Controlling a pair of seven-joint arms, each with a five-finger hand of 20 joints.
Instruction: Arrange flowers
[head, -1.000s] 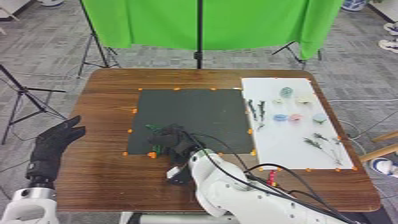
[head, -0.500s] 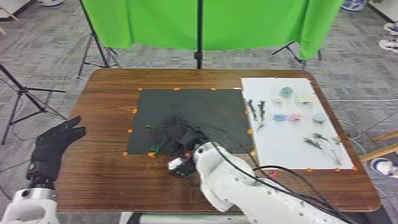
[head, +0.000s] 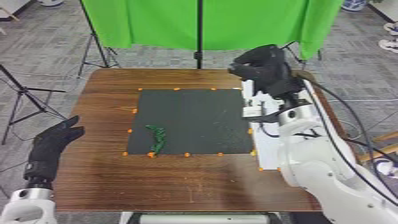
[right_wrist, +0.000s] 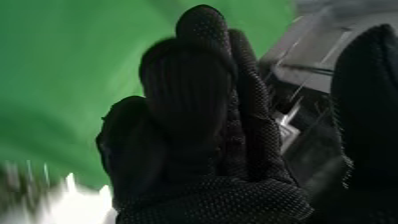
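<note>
A green leafy sprig (head: 157, 139) lies on the dark mat (head: 191, 117), close to its front left corner. The right hand (head: 266, 65) is raised at the back right, above the far end of the white board (head: 270, 161). In the right wrist view the same hand (right_wrist: 204, 145) has curled fingers, its thumb apart, and holds nothing. The right arm covers most of the white board, hiding the flowers and stems there. Over the table's left edge is the left hand (head: 55, 140), fingers relaxed and empty, well away from the mat.
Small orange markers (head: 187, 154) line the mat and board. The brown table (head: 178, 187) extends in front of the mat. Behind the table hang a green curtain (head: 151, 25) and its stand; a tripod (head: 27, 95) stands at the left.
The right hand has left the front left part of the mat and swung up to the back right, uncovering the green sprig. The left hand has stayed still.
</note>
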